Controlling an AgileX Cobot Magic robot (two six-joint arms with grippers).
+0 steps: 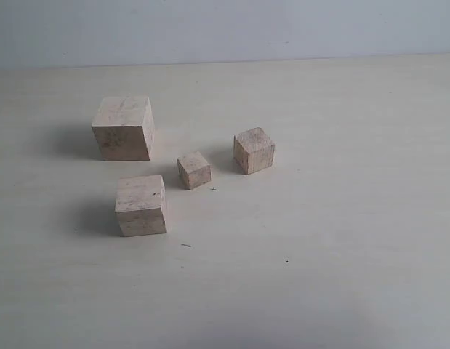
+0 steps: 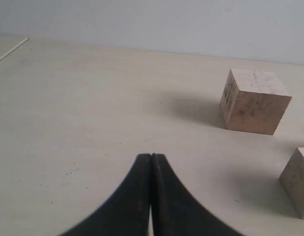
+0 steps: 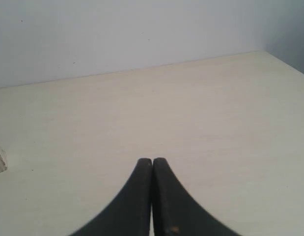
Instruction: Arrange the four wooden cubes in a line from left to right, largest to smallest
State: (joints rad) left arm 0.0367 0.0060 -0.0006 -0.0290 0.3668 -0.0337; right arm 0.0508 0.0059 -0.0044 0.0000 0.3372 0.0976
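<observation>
Largest cube point(image 1: 123, 129) upper left; second cube point(image 1: 141, 205) below it; smallest cube point(image 1: 193, 170) and third cube point(image 1: 254, 150) toward centre, all apart on the counter point(image 1: 341, 240); wall point(image 1: 225, 29) behind; left hand point(image 2: 151, 158) and right hand point(image 3: 152, 161) both closed.

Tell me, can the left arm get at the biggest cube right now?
Probably yes. Bare table lies between the left gripper and the largest cube, which stands free on all sides. The jaws are shut and must open first.
</observation>
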